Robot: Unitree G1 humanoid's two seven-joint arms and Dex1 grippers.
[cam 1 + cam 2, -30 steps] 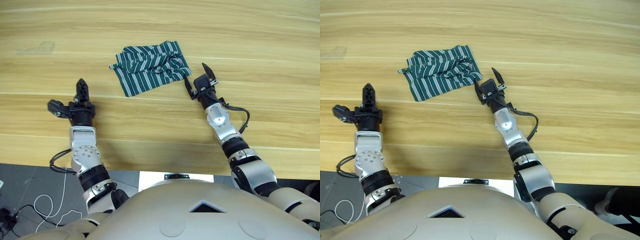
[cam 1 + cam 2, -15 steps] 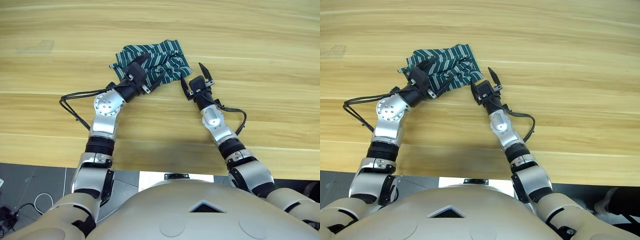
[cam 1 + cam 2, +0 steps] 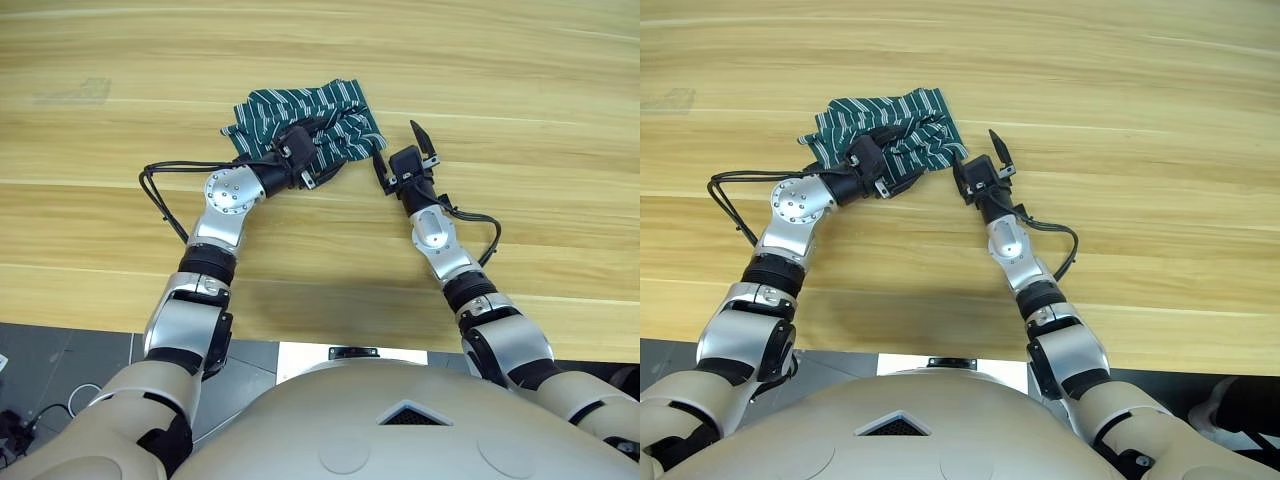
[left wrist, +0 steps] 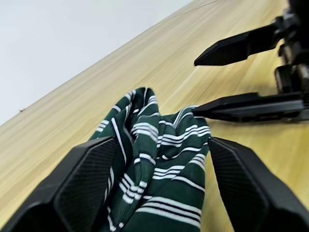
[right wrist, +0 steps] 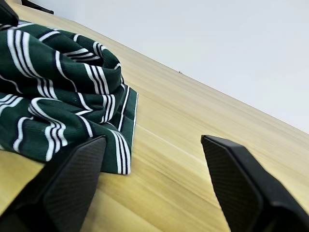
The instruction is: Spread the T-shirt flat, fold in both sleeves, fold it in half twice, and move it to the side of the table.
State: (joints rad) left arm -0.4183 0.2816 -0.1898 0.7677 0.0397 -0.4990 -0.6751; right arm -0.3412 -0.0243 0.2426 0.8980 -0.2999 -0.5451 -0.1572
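The table [image 3: 520, 70] is a broad run of pale wood planks that stretches well past both tools.

The T-shirt [image 3: 335, 105], dark green with thin white stripes, lies on it as a rumpled heap. It is directly under the left tool and just ahead of the right tool, on its inner side. The heap is bunched and folded over itself, with no sleeve laid out, so I judge the spreading step is barely begun.

The left tool [image 4: 159, 142] is down on the near part of the heap with its fingers [image 4: 87, 183] spread wide. A raised ridge of cloth stands between them but is not pinched. That looks like the stance for closing on a fold, so that it can be lifted and pulled flat.

The right tool [image 5: 153, 140] sits low over the table, also spread wide and holding nothing. One finger [image 5: 72, 183] is against the hem at the heap's nearest corner and the other is over bare wood. It seems set to take that corner, so the two tools could draw the cloth apart.

A black cable [image 3: 160, 190] loops out from the left arm, behind its tool and clear of the cloth.

No print or label shows on the cloth. A faint pale patch [image 3: 72, 95] on the wood, far out beyond the left tool, is too dim to read.
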